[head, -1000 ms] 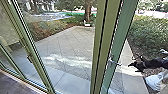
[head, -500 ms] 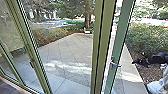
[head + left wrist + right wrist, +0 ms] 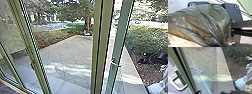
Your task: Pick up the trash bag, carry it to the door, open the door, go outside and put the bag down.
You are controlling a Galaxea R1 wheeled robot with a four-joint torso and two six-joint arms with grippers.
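Head view: a paved yard [image 3: 66,53] is seen through green-framed glass, with a tree [image 3: 88,18] at the far side and shrubs [image 3: 143,37] to the right. On the right, a tall green door frame [image 3: 120,45] is fitted with a metal handle [image 3: 115,65], and a bright strip is left between that frame and the olive post [image 3: 101,47] beside it. Farther right, the dark right gripper [image 3: 141,60] is held out above the mulch [image 3: 145,71], apart from the handle; whether it is clenched or released cannot be told. A white folded form [image 3: 157,87] is seen at the near right.

Left wrist view: the dark, shiny trash bag [image 3: 205,23] is seen close up, lying across part of the robot's plate. Its folds are drawn together at the left gripper [image 3: 224,44], by which the bag is grasped.

Right wrist view: the looped metal handle is shown on its green frame, with clear glass beside it. Paving, mulch and shrubs are seen beyond, and the white form is shown again, with deep folds.
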